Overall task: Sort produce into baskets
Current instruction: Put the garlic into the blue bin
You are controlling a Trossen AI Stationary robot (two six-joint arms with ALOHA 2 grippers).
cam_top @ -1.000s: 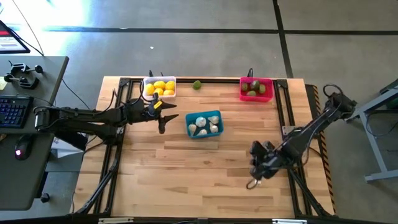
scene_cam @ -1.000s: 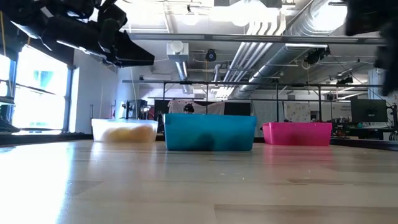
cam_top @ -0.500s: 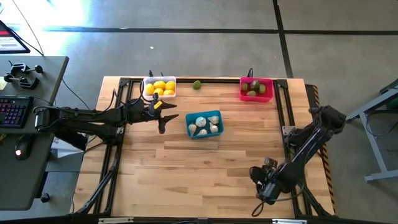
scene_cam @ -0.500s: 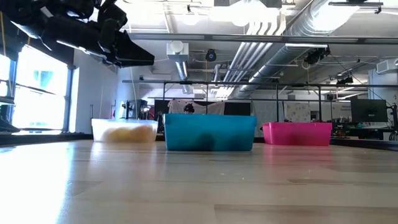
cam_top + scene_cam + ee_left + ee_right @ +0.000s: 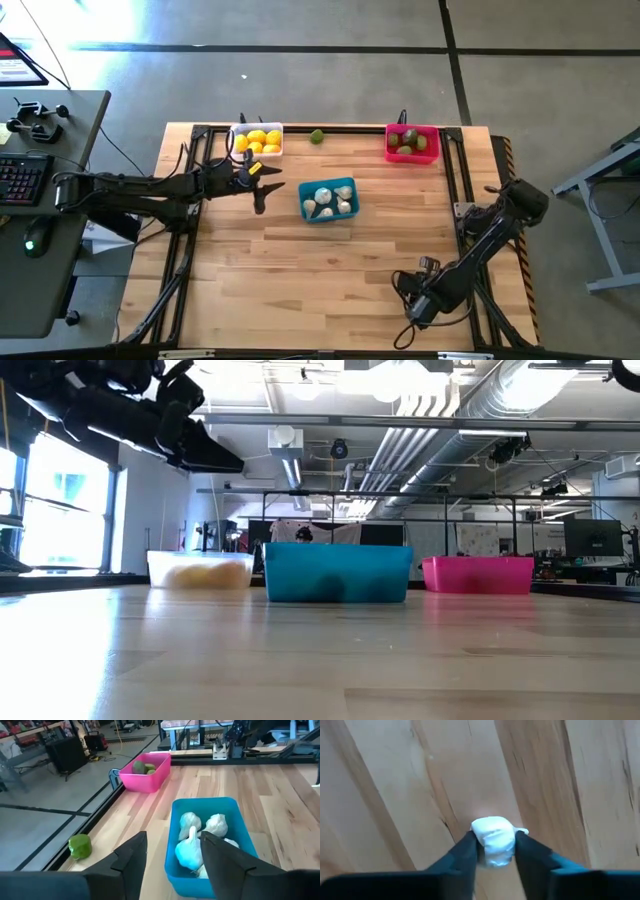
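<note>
Three baskets stand on the wooden table: a white one (image 5: 257, 140) with lemons at the far left, a teal one (image 5: 328, 200) with garlic bulbs in the middle, and a pink one (image 5: 412, 142) with green fruits at the far right. A loose green fruit (image 5: 316, 137) lies by the far edge between the white and pink baskets. My left gripper (image 5: 262, 190) hovers open and empty just left of the teal basket (image 5: 210, 840). My right gripper (image 5: 410, 318) is near the table's near right edge, shut on a white garlic piece (image 5: 492, 842). My right gripper pinches the white garlic piece by two opposite sides (image 5: 479, 845) between its two fingers. The fingers point down at the table. Whether the piece touches the wood, I cannot tell.
A black metal frame (image 5: 190, 250) runs along the table's sides and far edge. Open wood lies between the teal basket and the near edge. In the low view, the white (image 5: 200, 570), teal (image 5: 338, 572) and pink (image 5: 478, 574) baskets stand in a row.
My right gripper has gone toward the table's near edge, and its arm has left the low view.
</note>
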